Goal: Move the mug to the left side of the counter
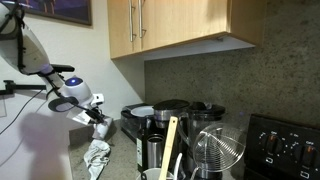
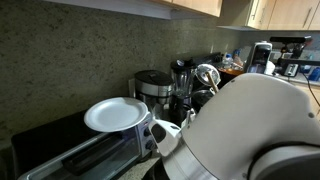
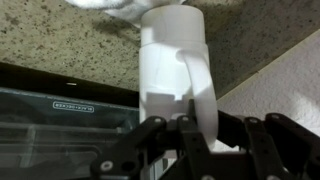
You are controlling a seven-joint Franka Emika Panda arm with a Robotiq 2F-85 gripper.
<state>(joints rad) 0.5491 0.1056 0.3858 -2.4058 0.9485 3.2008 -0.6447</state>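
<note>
Near the end of the counter, just beside a black toaster oven, a single white mug is held by the robot's gripper. The mug is plain, smooth and cylindrical, and its one loop handle faces the wrist camera. Whether it rests on the speckled stone or hangs just above it cannot be told. The gripper's dark fingers are clamped on the mug at the handle's upper end. In an exterior view, the one white arm stands at the left, elbow bent, with its wrist angled down over one crumpled cloth. Farther right are one white plate atop the oven and one coffee maker.
</note>
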